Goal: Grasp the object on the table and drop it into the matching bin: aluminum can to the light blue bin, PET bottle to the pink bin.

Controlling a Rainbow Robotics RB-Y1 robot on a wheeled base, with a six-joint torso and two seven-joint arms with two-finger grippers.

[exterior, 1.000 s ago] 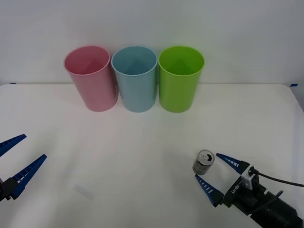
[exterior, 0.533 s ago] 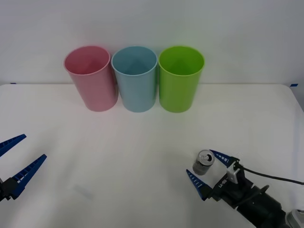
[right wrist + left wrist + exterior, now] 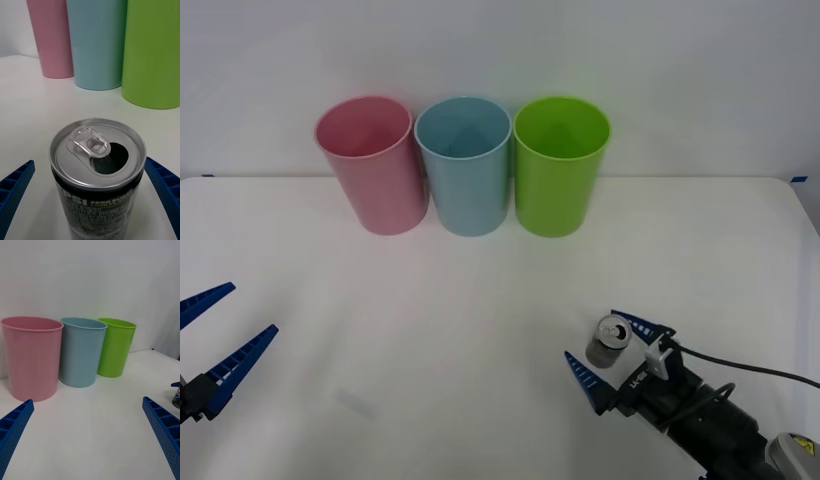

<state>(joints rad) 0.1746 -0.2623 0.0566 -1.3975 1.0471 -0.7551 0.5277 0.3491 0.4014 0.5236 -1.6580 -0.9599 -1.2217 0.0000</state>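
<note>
While its blue fingers stand wide apart, the right gripper (image 3: 610, 348) sits low at the near right of the table (image 3: 480, 330), straddling the aluminum can (image 3: 610, 341) without touching it. The can stands upright between the two fingers, its opened pull-tab top (image 3: 98, 150) facing up. At the near left edge, the left gripper (image 3: 212, 334) hovers with fingers spread wide, holding nothing. Along the far edge stand three bins in a row: the pink bin (image 3: 372, 163), the light blue bin (image 3: 465, 165) just beside it, then a lime green bin (image 3: 559, 164).
</note>
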